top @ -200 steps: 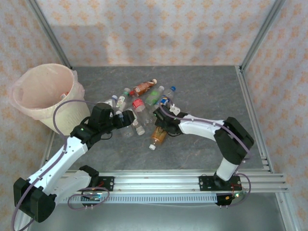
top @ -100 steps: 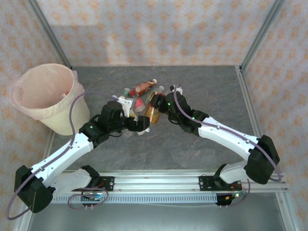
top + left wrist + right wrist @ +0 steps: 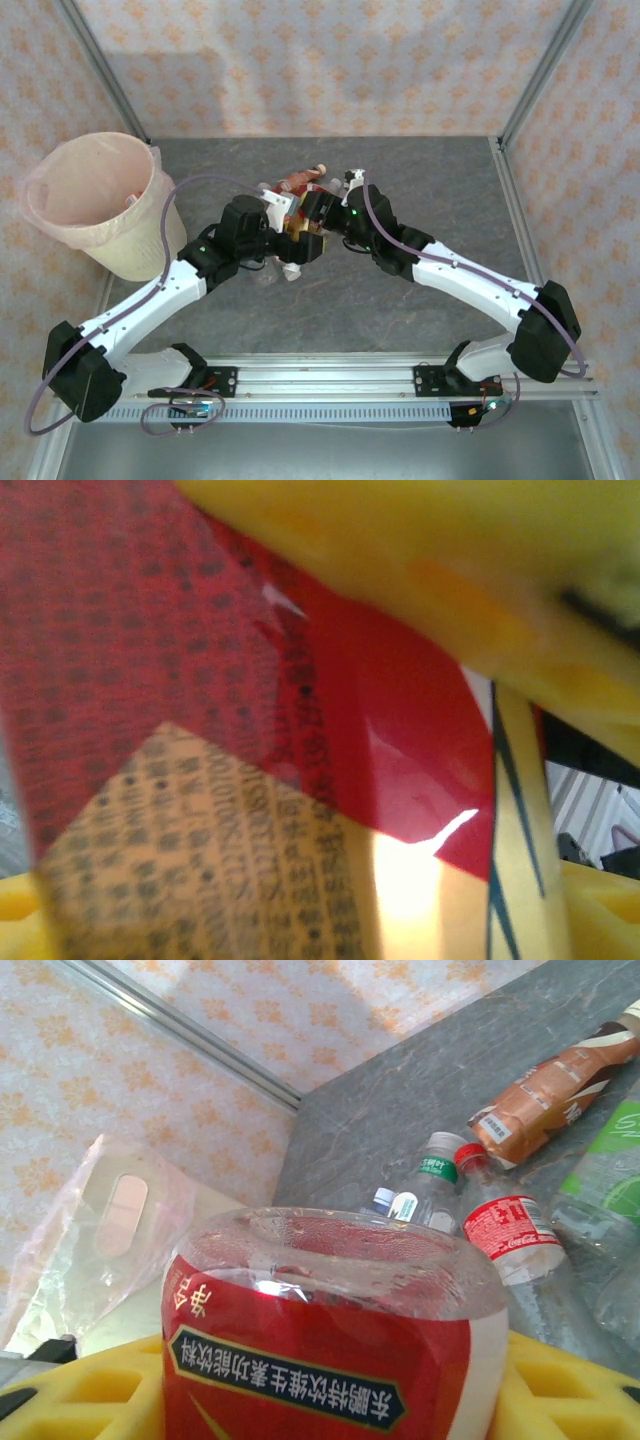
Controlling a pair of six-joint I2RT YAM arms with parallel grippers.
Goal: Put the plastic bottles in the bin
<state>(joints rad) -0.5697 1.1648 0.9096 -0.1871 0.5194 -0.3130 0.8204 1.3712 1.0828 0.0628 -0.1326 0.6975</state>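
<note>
A clear bottle with a red and orange label (image 3: 299,231) hangs above the table between the two arms. My right gripper (image 3: 313,214) is shut on it, and its yellow pads (image 3: 575,1390) press both sides of the bottle (image 3: 320,1330). My left gripper (image 3: 303,249) meets it from the left, open, with the label (image 3: 200,730) between its widely spread yellow fingertips (image 3: 600,910). More plastic bottles lie behind: a brown-orange one (image 3: 545,1095), a green-labelled one (image 3: 435,1172) and a red-labelled one (image 3: 505,1235). The cream bin (image 3: 130,250) with its pinkish bag (image 3: 110,1210) stands at the far left.
A clear bottle with a white cap (image 3: 289,271) lies on the grey table just below my left gripper. A metal frame post (image 3: 530,80) rises at the back right, and patterned walls close the table in on three sides.
My right arm lifted the red-labelled bottle off the table and swung it back and left. My left gripper reached right and forward to meet it, and now the bottle is between both.
</note>
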